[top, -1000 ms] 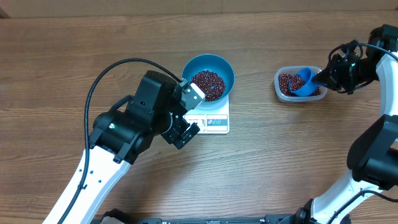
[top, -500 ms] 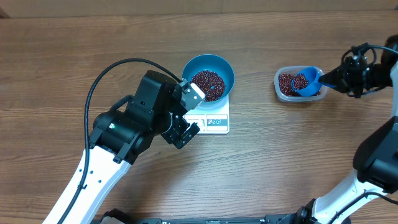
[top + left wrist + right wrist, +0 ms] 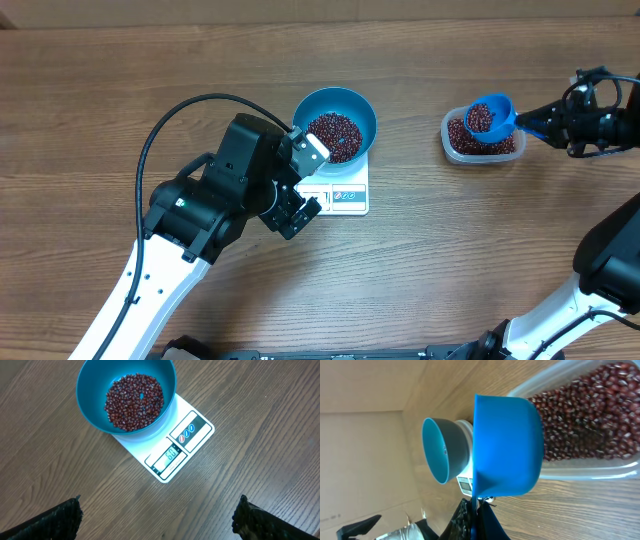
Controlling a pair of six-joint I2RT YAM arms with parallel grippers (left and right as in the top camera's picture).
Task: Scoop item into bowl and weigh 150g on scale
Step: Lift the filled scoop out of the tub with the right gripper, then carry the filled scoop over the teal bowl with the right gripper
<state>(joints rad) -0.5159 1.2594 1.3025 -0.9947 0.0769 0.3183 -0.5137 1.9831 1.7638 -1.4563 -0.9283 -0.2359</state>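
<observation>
Grips the handle of the blue scoop (image 3: 508, 106) with the right pincer (image 3: 553, 122) clamped tight, its cup full of beans (image 3: 481, 119) and poised over the clear tub (image 3: 447, 132) at the right of the desk (image 3: 150, 60). Hovers the left pincer (image 3: 157, 521) spread wide and empty just before the scale (image 3: 347, 196), with the bowl (image 3: 346, 99) resting on that scale and holding a heap of beans

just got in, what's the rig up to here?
The right gripper is shut on the handle of a small blue scoop loaded with beans, held over the clear tub. The blue bowl, partly filled with beans, sits on the white scale. The left gripper hovers open near the scale, holding nothing.
</observation>
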